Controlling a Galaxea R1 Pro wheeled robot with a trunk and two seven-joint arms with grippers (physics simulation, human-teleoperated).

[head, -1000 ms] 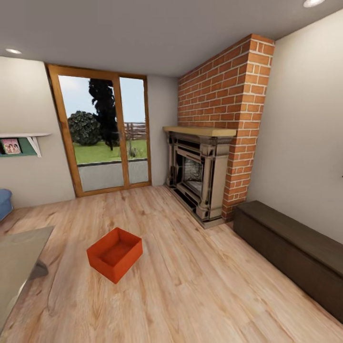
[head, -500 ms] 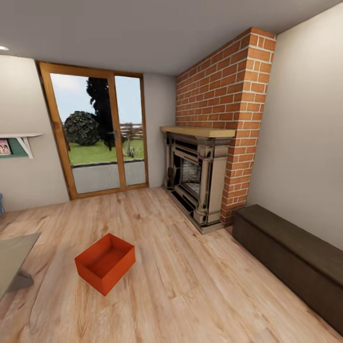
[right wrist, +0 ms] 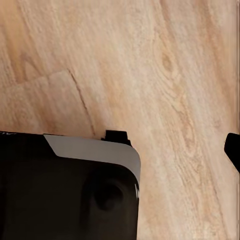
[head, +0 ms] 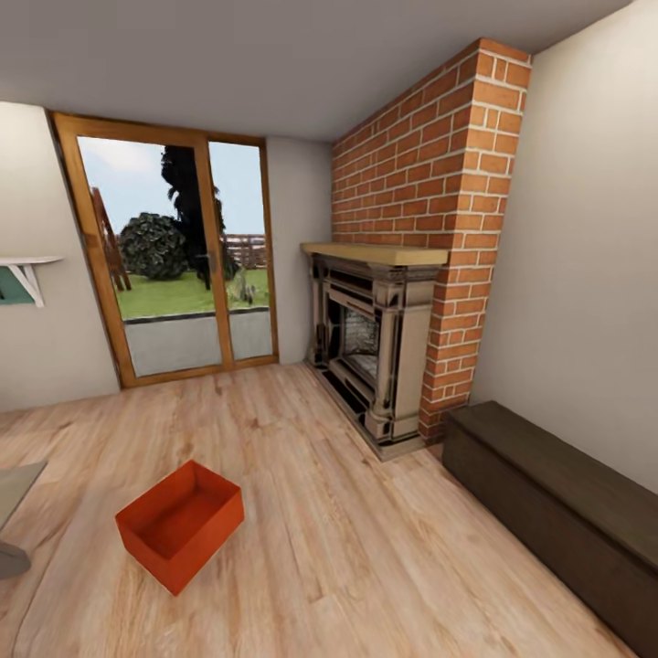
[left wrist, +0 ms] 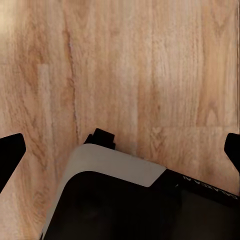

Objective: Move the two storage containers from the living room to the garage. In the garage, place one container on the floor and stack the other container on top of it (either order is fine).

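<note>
One storage container, a red-orange open-top bin, sits empty on the living room's light wood-plank flooring at the lower left of the head view. My left gripper hangs open over bare planks, its dark fingertips at the two sides of the left wrist view with nothing between them. In the right wrist view one dark fingertip of my right gripper shows at the frame's edge, spread wide over the planks and holding nothing. The garage is out of view.
A brick fireplace stands at the far right wall, with a long dark bench nearer along it. Wood-framed glass doors are at the back. A coffee table corner shows at left. My black-and-grey base lies below both wrists.
The head camera has turned to the right, so the whole picture slid left: the container now sits lower and further left, and most of the coffee table has left the frame.
</note>
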